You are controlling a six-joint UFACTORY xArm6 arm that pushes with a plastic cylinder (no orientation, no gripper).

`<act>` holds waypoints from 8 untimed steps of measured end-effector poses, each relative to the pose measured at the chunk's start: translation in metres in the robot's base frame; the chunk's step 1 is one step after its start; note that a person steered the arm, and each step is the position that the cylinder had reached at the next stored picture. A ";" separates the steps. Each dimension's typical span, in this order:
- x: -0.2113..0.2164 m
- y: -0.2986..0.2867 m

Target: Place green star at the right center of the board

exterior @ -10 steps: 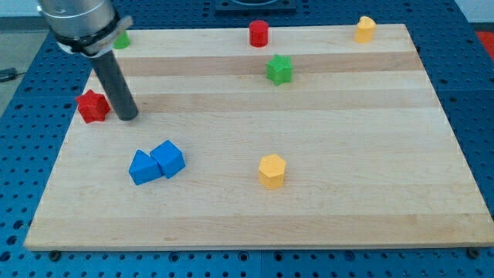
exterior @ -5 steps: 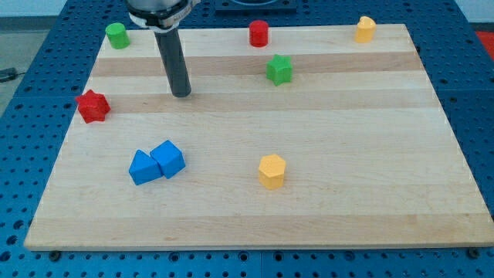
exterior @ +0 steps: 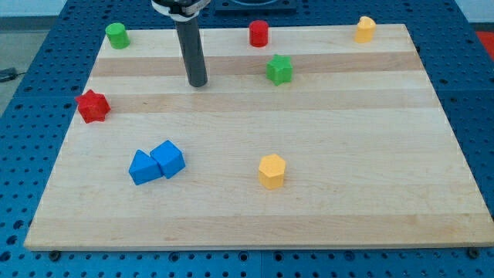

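Observation:
The green star (exterior: 279, 69) lies on the wooden board (exterior: 347, 154), in its upper middle, right of centre. My tip (exterior: 199, 83) rests on the board to the star's left, about a hundred pixels away and slightly lower, not touching any block. The dark rod rises from the tip to the view's top edge.
A red cylinder (exterior: 258, 33) stands at the top, just up-left of the star. A green cylinder (exterior: 116, 35) is at top left, a yellow block (exterior: 365, 29) at top right, a red star (exterior: 93, 106) at the left edge, two touching blue blocks (exterior: 157, 162) lower left, a yellow hexagon (exterior: 272, 171) lower middle.
My tip has moved right and towards the view's top, from beside the red star to a spot left of the green star. No block has moved.

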State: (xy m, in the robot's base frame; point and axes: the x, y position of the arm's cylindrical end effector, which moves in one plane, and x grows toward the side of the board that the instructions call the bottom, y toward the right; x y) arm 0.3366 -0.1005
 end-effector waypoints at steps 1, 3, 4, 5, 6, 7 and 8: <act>-0.016 0.008; -0.031 0.084; -0.031 0.116; -0.031 0.143; -0.024 0.160; -0.005 0.169; 0.018 0.169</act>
State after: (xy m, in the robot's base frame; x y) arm 0.3541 0.0688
